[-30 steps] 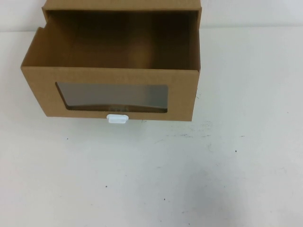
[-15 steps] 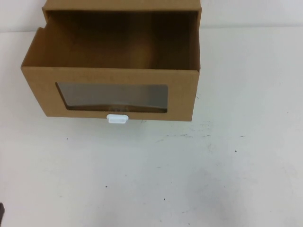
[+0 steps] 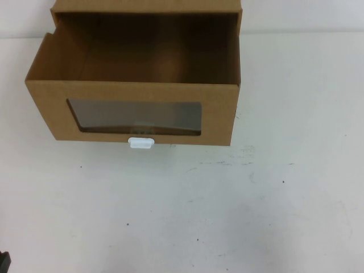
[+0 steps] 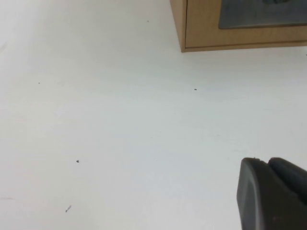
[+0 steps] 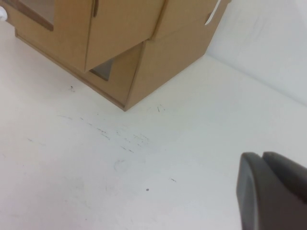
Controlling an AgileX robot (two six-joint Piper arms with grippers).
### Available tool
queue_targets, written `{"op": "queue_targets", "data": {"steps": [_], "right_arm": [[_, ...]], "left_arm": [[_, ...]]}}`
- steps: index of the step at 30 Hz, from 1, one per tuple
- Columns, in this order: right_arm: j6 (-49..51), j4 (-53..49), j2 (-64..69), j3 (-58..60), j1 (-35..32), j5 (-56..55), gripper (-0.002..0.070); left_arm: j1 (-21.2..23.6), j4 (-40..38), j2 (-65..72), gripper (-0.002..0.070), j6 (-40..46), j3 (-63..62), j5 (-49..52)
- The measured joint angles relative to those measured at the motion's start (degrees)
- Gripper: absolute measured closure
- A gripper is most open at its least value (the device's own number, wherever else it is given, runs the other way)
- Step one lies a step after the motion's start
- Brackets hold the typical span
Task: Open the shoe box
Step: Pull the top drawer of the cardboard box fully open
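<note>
Room on the near table [image 3: 227, 216]
Only the shoe box [image 3: 133, 116] stands at the far side; passage before it lies open.

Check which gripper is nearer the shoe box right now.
Right, probably, though it's close. The right gripper sits back from the shoe box's right front corner; the left gripper sits back from its left front corner, with more table between. Both shut, neither touching.
</note>
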Motion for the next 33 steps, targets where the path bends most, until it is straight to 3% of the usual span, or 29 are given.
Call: {"op": "queue_targets", "data": {"steps": [10, 14, 20, 25, 30, 33], "right_arm": [[0.00, 0.25, -0.31, 0.00, -1.48, -1.17, 0.0689], [-0.42, 0.27, -0.56, 0.00, -11.01, -4.41, 0.0689], [-0.31, -0.65, -0.65, 0.00, -35.53, -9.81, 0.0689], [10.34, 3.95, -0.65, 0.00, -52.57, -24.47, 0.0689], [14.48, 5.43, -0.42, 0.03, -58.22, -43.19, 0.0689], [13.64, 8.05, 1.78, 0.03, -58.70, -47.31, 0.0689]], "left_arm": [[0.00, -0.12, 0.00, 0.0677, -0.11, 0.00, 0.00], [0.00, -0.12, 0.00, 0.0677, -0.11, 0.00, 0.00], [0.00, -0.12, 0.00, 0.0677, -0.22, 0.00, 0.00], [0.00, -0.12, 0.00, 0.0677, -0.22, 0.00, 0.00], [0.00, -0.12, 0.00, 0.0677, -0.22, 0.00, 0.00], [0.00, -0.12, 0.00, 0.0677, -0.22, 0.00, 0.00]]}}
